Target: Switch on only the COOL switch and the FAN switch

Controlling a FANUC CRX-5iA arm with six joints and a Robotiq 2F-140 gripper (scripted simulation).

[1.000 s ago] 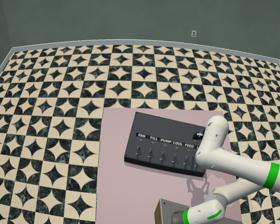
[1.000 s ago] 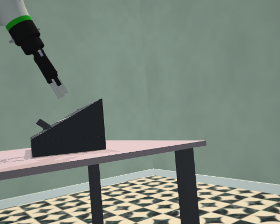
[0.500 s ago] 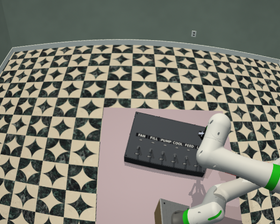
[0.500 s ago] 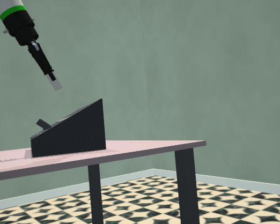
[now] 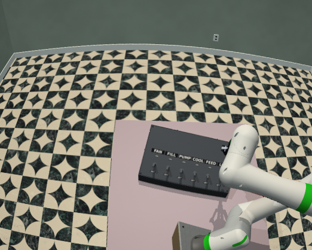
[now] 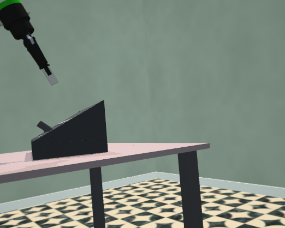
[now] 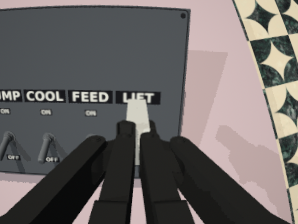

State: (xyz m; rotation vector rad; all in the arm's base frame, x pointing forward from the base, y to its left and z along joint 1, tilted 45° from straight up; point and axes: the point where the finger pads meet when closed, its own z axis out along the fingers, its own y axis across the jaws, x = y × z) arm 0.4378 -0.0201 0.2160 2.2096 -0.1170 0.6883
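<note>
The gripper (image 6: 54, 83) (image 7: 136, 113), its fingertips pressed together on nothing, hangs in the air above the console (image 5: 181, 140) (image 6: 72, 136) (image 7: 90, 50), at its LIFT end. On the console, the COOL switch (image 5: 195, 174) (image 7: 46, 145) points down toward OFF, two places along from LIFT. The FAN switch (image 5: 154, 167) stands at the console's opposite end. Beneath the console lies a pink table (image 5: 133, 215) (image 6: 154, 148) (image 7: 207, 30); beyond the console rises a green wall (image 5: 109, 24) (image 6: 209, 68).
</note>
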